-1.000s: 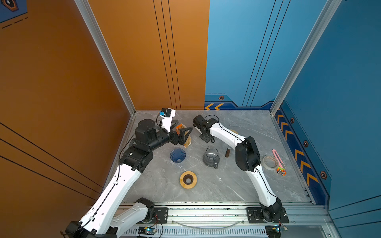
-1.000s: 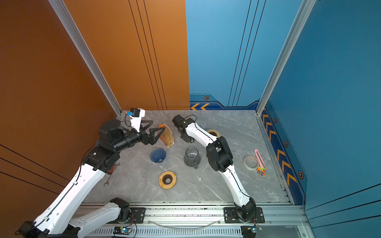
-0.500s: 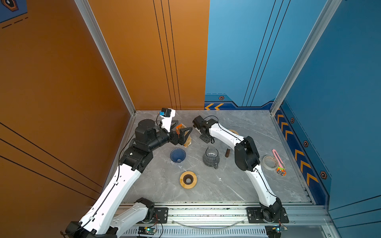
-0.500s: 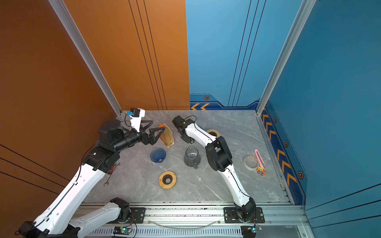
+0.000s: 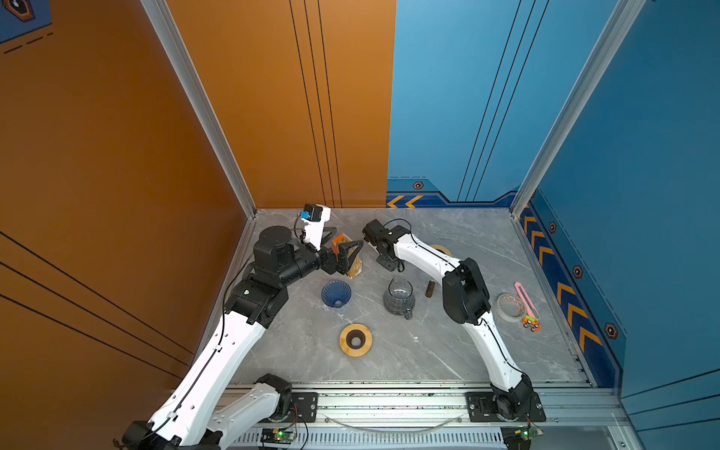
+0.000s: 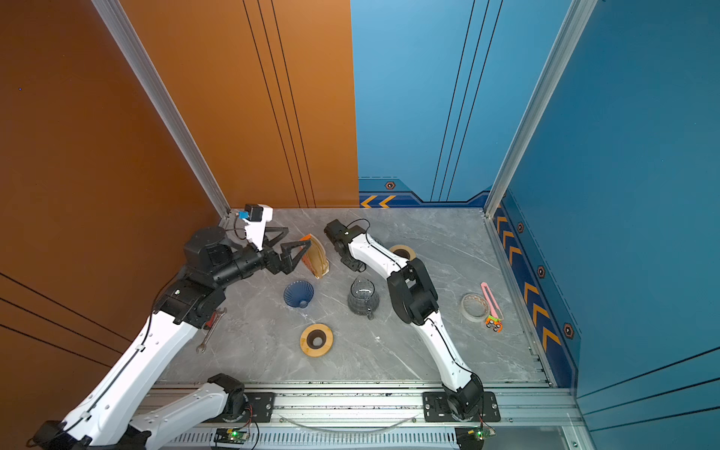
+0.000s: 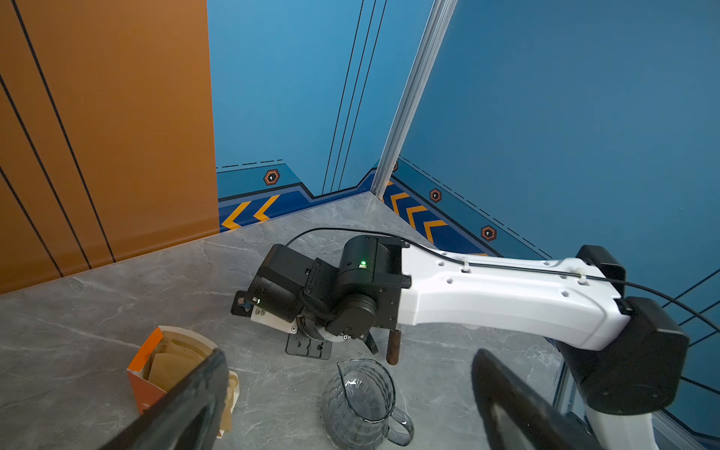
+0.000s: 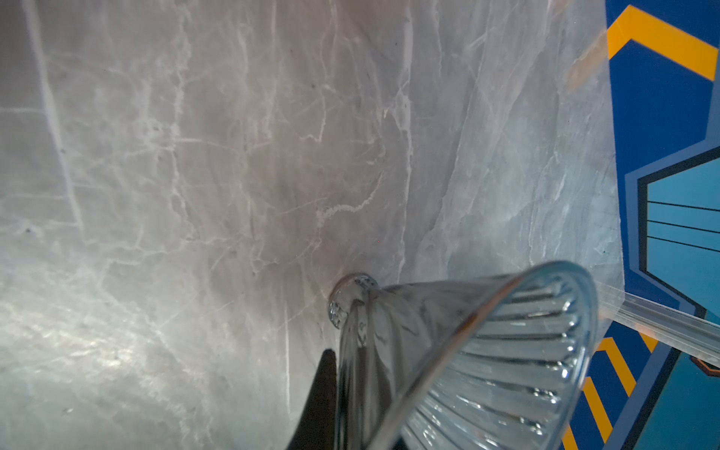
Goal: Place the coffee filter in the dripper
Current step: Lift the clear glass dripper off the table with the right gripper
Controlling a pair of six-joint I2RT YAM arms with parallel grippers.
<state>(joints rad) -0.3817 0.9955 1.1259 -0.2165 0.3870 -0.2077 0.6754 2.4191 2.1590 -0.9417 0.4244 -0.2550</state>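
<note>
**Item 1.** Brown paper coffee filters, stacked on edge in an open orange-and-white carton. They are located at the back left of the grey marble-patterned table. The edges are presented upward, presumably so that a single sheet can be pinched off. None has yet been taken out.

**Item 2.** Left gripper. The jaws are spread wide and nothing is held between them. It is held level well above the carton, and one finger overlaps the carton in the left wrist view. The wide spread is judged to be preparation for closing on a filter.

**Item 3.** Dark blue ribbed glass cone dripper. It is laid on its side near the carton and is empty. With the mouth turned sideways, righting or steadying is judged necessary before a filter can be seated.

**Item 4.** Round wooden collar with a dark central hole. It is laid flat, apart from the dripper, and is probably the dripper's seat.

**Item 5.** Right gripper. The jaws are drawn together and pointed down at the table, just beside a clear ribbed glass jug. Nothing is seen clamped. One dark finger is shown close against glass in the right wrist view; contact cannot be told.
</note>
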